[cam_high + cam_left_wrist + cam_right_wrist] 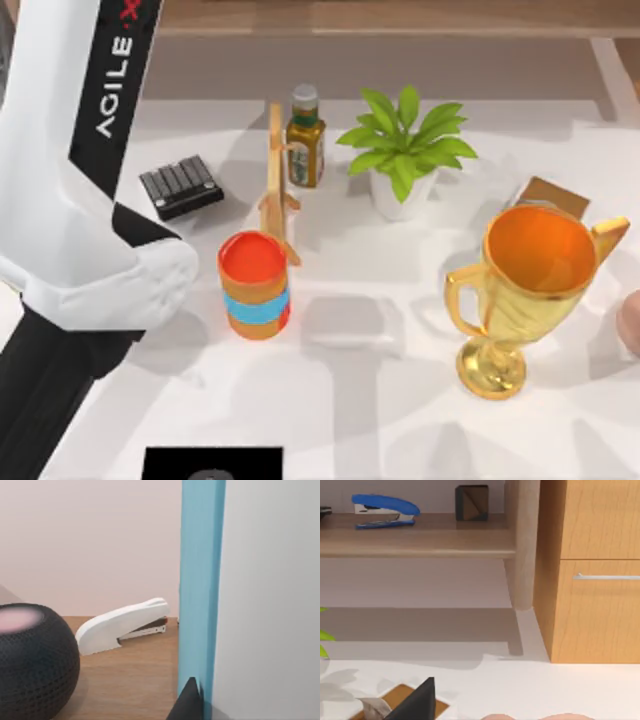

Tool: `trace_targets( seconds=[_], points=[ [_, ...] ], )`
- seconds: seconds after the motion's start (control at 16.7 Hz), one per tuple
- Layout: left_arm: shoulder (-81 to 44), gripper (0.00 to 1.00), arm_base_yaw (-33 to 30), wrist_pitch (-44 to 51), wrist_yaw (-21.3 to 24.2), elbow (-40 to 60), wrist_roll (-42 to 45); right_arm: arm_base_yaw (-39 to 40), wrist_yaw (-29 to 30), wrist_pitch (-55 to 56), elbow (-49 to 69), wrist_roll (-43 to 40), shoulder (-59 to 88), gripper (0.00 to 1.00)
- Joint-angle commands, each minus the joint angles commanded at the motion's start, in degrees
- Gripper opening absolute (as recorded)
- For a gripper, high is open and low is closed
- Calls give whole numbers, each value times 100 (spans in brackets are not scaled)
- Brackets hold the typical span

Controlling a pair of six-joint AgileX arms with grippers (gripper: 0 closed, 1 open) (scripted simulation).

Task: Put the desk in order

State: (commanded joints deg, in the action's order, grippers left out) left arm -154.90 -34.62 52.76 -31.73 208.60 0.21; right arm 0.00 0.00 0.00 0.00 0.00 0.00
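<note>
The desk (380, 400) is a broad white top with wooden trim. On it stand an orange cup with a blue band (255, 285), a gold trophy (525, 290), a potted green plant (405, 150), a brown bottle (305, 137), a wooden stand (277, 190) and a black keypad (180, 187). My left arm (90, 240) looms over the desk's left side. A dark part of my left gripper (187, 702) shows beside a blue-edged white panel (200, 590). A dark part of my right gripper (420, 702) hangs over a brown pad (402, 697) on the desk (545, 690).
A black mesh ball speaker (30, 660) and a white stapler (122, 625) rest on a wooden shelf. Another shelf holds a blue stapler (385, 510) and a dark box (471, 502), next to a wooden drawer cabinet (595, 580). A pinkish object (630, 325) sits at the desk's right edge.
</note>
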Motion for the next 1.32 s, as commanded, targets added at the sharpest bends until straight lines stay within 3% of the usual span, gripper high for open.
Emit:
trace_targets(
  seconds=[0.3,0.6,0.9,1.32],
  points=[
    [283,0,203,-239,110,-250,192,0,0,0,0,0,0,100],
    [1259,0,1234,-1251,568,-1619,1187,0,0,0,0,0,0,100],
    [2306,0,2934,-2628,1247,-4049,2767,0,0,0,0,0,0,100],
    [3513,0,5561,-4695,2464,-8359,5401,0,0,0,0,0,0,100]
  ],
)
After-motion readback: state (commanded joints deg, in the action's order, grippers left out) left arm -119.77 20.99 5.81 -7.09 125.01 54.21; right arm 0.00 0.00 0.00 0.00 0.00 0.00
